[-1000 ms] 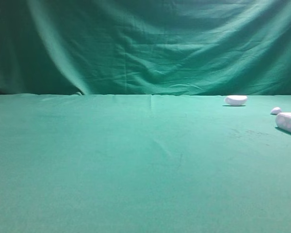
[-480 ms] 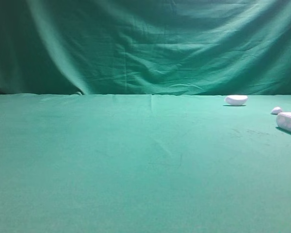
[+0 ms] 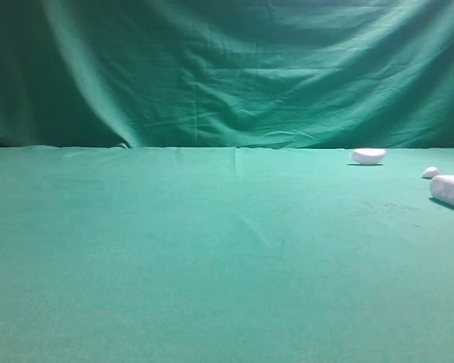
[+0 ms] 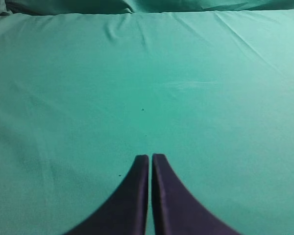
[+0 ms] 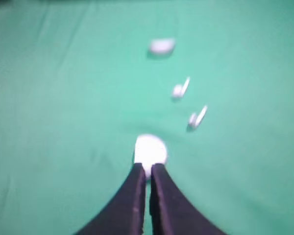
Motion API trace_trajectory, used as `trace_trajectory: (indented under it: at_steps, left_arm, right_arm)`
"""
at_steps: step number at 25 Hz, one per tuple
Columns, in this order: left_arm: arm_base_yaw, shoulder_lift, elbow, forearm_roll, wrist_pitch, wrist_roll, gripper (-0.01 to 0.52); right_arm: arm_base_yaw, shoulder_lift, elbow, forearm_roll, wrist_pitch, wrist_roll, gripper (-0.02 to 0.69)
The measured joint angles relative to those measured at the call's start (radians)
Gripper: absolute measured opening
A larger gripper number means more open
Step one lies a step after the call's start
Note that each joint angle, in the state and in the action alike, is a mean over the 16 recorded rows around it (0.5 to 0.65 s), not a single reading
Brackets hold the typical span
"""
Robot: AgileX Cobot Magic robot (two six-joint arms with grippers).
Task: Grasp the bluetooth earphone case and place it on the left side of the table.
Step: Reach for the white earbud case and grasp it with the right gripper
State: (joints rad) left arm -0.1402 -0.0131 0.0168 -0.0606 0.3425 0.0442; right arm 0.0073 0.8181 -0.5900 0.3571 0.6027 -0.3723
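The case [image 3: 451, 190] is lying at the far right edge of the green table [image 3: 212, 257], with a tiny white piece [image 3: 430, 172] just beside it and a half-moon piece [image 3: 368, 156] farther back. The left gripper [image 4: 150, 157] is hanging over bare cloth, fingers pressed together. The right gripper [image 5: 146, 169] is closed too (the view is blurred), its tips pointing at the white case [image 5: 150, 150] just ahead.

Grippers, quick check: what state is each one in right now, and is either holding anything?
Left gripper: closed, holding nothing, above bare green table.
Right gripper: closed, holding nothing; a white object lies just beyond its tips.
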Motion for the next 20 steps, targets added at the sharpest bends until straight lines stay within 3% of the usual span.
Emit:
trace_trajectory:
  at_steps: [6,12,15,20]
  left_arm:
    - [0.000,0.000,0.000,0.000,0.000,0.000,0.000]
    - [0.000,0.000,0.000,0.000,0.000,0.000,0.000]
    - [0.000,0.000,0.000,0.000,0.000,0.000,0.000]
    - [0.000,0.000,0.000,0.000,0.000,0.000,0.000]
  right_arm:
    - [0.064,0.246,-0.108,-0.037,0.128,0.011,0.000]
    - [0.155,0.420,-0.174,-0.154,0.120,0.072,0.018]
    - [0.198,0.491,-0.195,-0.220,0.093,0.113,0.078]
    - [0.234,0.601,-0.222,-0.303,0.030,0.194,0.264]
